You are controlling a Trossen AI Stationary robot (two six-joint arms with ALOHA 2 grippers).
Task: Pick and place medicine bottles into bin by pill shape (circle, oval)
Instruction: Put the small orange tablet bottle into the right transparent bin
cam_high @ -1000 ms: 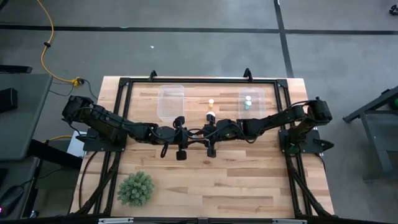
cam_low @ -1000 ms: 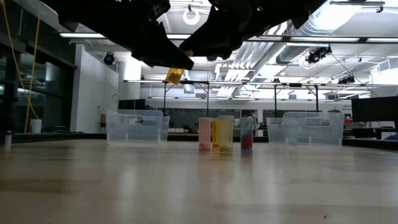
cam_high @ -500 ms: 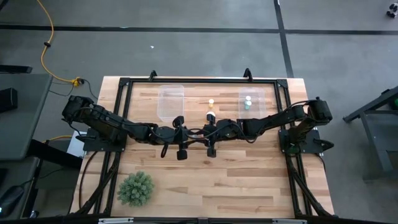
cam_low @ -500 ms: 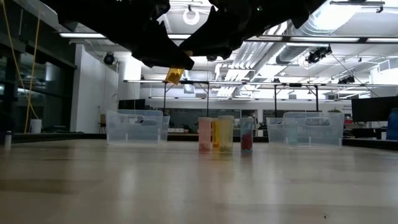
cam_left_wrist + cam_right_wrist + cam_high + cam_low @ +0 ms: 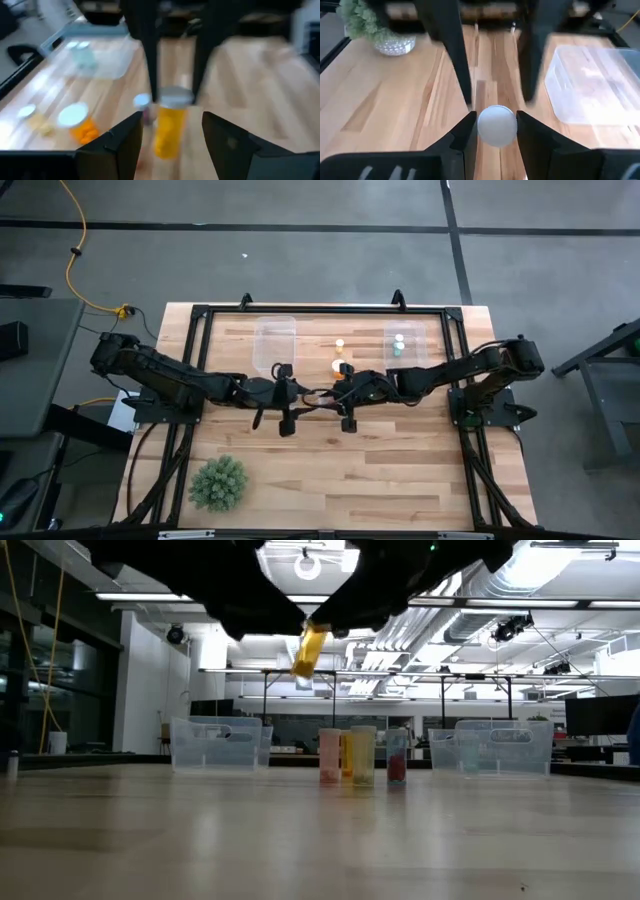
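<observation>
2 grippers meet: right gripper (image 5: 492, 125) clamps the orange bottle (image 5: 310, 650); left gripper (image 5: 170, 132) spread apart.

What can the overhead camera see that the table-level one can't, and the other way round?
Only the high view shows the green plant and the white-capped bottles inside one of the clear bins. Only the low view shows the ceiling lights in the room behind, and how high the held amber bottle hangs above the table. Both show the clear bins and the small bottles standing between them.
</observation>
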